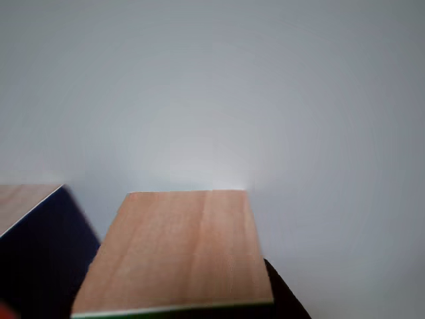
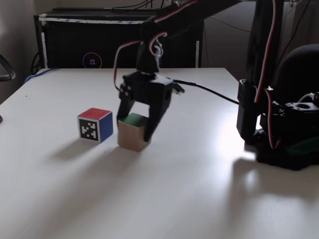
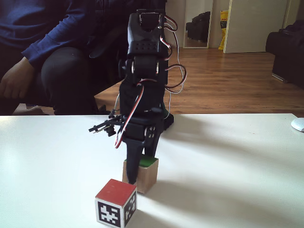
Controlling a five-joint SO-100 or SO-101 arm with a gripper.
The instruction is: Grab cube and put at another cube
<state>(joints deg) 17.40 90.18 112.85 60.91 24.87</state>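
Observation:
The cube [image 2: 130, 140], light wood with a green top, rests on the white table [image 2: 164, 189]. My gripper [image 2: 134, 128] comes down over it with one finger on each side, pressed to its faces. In another fixed view one finger [image 3: 133, 164] covers the front of the cube [image 3: 149, 176]. Another cube [image 2: 94, 124], with a red top, a blue side and a black-and-white marker face, sits just left of it across a narrow gap. In the other view the cube's wood face [image 1: 176, 246] looms close, with another cube's navy face [image 1: 40, 259] at lower left.
The arm's base [image 2: 279, 134] with its cables stands at the table's right in a fixed view. A seated person [image 3: 42, 52] is behind the table's far edge in another fixed view. A black case [image 2: 89, 40] lines the far side.

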